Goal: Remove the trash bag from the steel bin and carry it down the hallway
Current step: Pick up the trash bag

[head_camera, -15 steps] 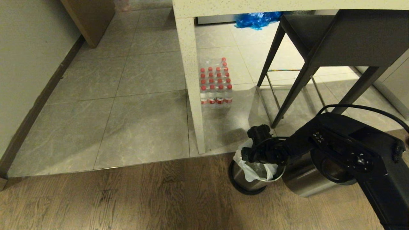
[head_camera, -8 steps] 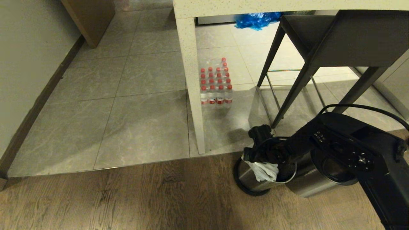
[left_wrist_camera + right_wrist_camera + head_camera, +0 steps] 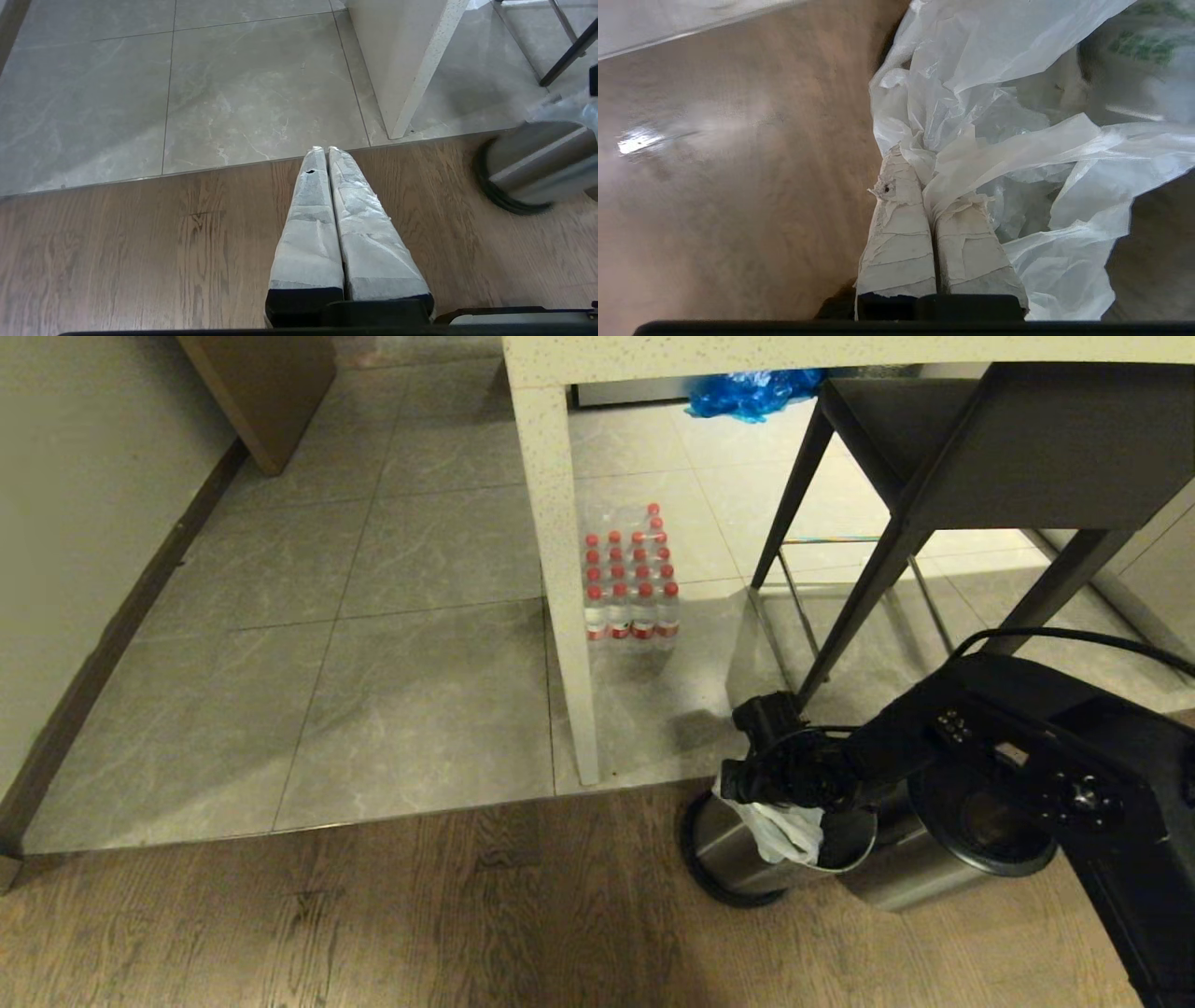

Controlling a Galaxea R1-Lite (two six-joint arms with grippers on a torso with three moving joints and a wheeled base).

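Stool legs (image 3: 845, 616) and a tabletop leg (image 3: 563, 579) crowd the steel bin (image 3: 747, 859); right gripper (image 3: 924, 196) reaches down, fingers clamped on the trash bag (image 3: 994, 140); left gripper (image 3: 325, 150) fingers together.

the floor is in two parts: brown wood planks (image 3: 373, 915) nearest the robot, meeting large grey marble-look tiles (image 3: 411, 709) along a straight seam. on the wood, just by that seam, the steel bin (image 3: 747, 859) stands tilted on its black base ring, with a second steel container (image 3: 906, 877) touching it on the far side from the seam's open stretch. on the tiles stand a speckled cream counter leg (image 3: 560, 569), a shrink-wrapped pack of red-capped bottles (image 3: 630, 583) just beside that leg, the dark legs of a stool (image 3: 840, 625), and farther back a blue plastic bag (image 3: 747, 392).
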